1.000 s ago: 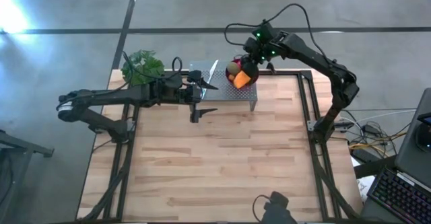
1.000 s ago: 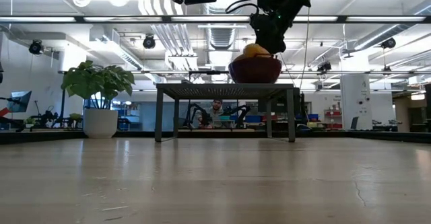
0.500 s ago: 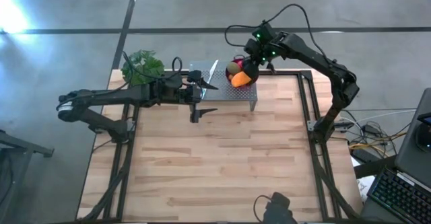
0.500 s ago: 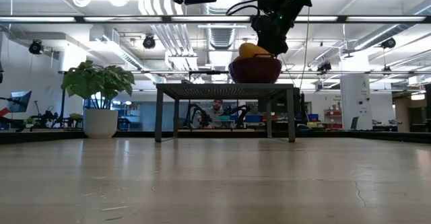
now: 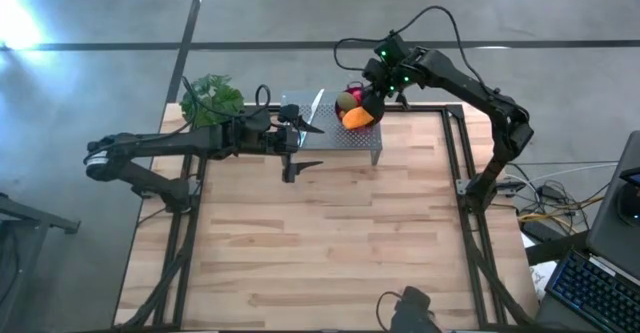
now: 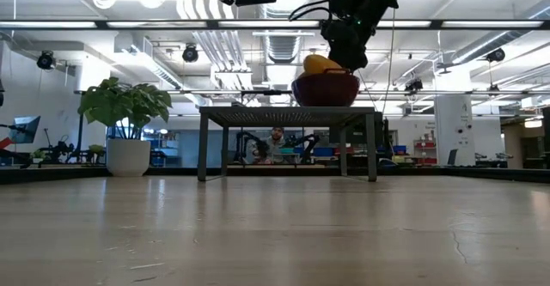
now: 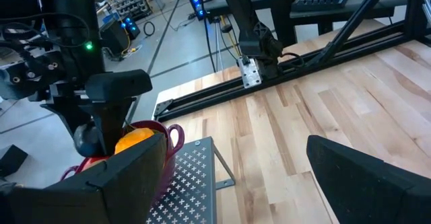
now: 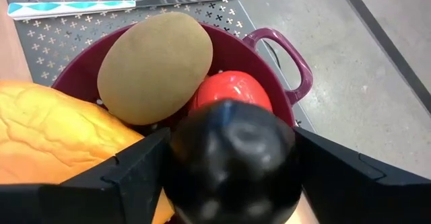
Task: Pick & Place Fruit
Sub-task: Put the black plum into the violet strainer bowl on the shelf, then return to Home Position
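Note:
A purple colander bowl (image 5: 352, 108) stands on a perforated metal stand (image 5: 345, 138) at the table's far edge. In the bowl lie an elongated orange fruit (image 8: 54, 136), an olive-green fruit (image 8: 155, 66) and a red ball (image 8: 232, 89). My right gripper (image 8: 231, 150) hangs over the bowl, opening around a dark purple ball (image 8: 232, 160). My left gripper (image 5: 312, 146) hovers open at the stand's left end, with nothing between its fingers. My right gripper is releasing the dark purple ball from between its two fingers. The fingers slant down from the table's far right. The ball sits right over the red ball and the orange fruit. Whether it rests on them I cannot tell.
A knife with a teal patterned handle (image 8: 121, 5) lies on the stand beside the bowl. A potted green plant (image 5: 212, 98) stands at the far left corner. Bare wooden tabletop (image 5: 330, 243) stretches from the stand to the near edge.

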Controlling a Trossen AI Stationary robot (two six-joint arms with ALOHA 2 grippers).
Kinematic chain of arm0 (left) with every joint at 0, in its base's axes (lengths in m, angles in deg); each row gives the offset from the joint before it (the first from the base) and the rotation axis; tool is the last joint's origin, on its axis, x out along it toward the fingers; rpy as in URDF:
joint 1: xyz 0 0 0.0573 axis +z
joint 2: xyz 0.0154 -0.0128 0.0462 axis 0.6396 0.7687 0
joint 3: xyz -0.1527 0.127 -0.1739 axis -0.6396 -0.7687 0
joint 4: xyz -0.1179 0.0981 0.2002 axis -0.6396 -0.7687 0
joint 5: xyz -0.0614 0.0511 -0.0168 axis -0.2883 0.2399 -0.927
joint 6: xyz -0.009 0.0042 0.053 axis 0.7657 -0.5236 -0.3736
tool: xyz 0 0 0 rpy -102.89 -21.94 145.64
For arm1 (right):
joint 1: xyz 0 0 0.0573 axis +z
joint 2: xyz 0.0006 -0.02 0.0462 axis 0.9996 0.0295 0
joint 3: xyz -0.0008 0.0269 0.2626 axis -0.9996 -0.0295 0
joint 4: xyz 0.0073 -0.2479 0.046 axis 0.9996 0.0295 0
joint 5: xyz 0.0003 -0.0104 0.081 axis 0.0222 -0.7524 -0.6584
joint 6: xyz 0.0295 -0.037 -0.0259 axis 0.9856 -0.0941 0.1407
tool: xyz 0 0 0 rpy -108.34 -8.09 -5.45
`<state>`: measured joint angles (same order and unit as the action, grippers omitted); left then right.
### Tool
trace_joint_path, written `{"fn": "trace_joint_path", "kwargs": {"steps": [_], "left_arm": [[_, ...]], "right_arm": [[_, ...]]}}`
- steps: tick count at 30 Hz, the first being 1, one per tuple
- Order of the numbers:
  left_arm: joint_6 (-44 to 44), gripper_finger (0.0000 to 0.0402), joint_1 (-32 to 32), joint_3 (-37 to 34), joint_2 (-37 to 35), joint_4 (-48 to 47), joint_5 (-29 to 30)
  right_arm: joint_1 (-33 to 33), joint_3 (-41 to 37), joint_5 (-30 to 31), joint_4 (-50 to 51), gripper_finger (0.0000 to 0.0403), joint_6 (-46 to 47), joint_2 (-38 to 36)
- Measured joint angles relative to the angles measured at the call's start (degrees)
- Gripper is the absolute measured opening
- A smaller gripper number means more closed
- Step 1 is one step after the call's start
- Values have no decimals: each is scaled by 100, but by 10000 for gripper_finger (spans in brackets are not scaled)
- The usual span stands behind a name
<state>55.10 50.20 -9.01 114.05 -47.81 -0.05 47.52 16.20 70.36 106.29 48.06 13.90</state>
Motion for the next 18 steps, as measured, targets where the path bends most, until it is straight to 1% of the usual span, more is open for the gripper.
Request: {"fn": "trace_joint_path", "kwargs": {"steps": [5,10,14,18], "left_arm": [[-16,365,0,0,0,1,2],[-32,365,0,0,0,1,0],[-51,365,0,-1,0,2,2],[-94,365,14,18,0,-5,2]], "right_arm": [[2,27,0,4,330,-99,0],[2,202,0,3,354,-116,-7],[4,403,0,0,358,-116,-8],[51,654,-4,5,345,-114,-11]]}}
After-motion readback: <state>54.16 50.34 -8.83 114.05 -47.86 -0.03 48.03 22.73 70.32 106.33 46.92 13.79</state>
